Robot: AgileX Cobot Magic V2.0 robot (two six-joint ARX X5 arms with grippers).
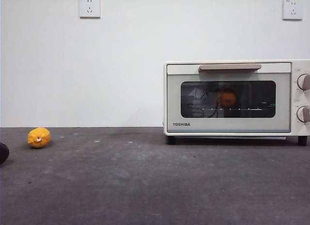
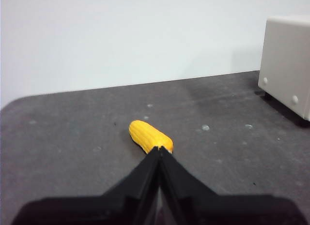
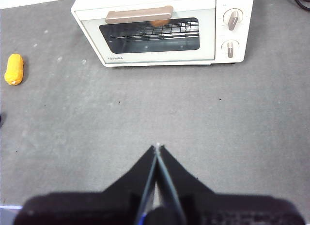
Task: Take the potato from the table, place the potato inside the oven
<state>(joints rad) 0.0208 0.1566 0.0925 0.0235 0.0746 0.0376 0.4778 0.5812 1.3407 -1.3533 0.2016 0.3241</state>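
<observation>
Front view: potato sits inside oven behind its closed door; both grippers, left and right, fingers closed, empty, well apart from oven.

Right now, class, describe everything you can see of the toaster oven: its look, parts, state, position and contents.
The oven is a cream-white box marked TOSHIBA, standing upright on dark feet on the grey table near the wall. Its door is shut, with a beige bar handle above a dark glass window. Two round knobs sit on its panel. Behind the glass, the orange-brown potato rests on the wire rack. Neither gripper touches it.
</observation>
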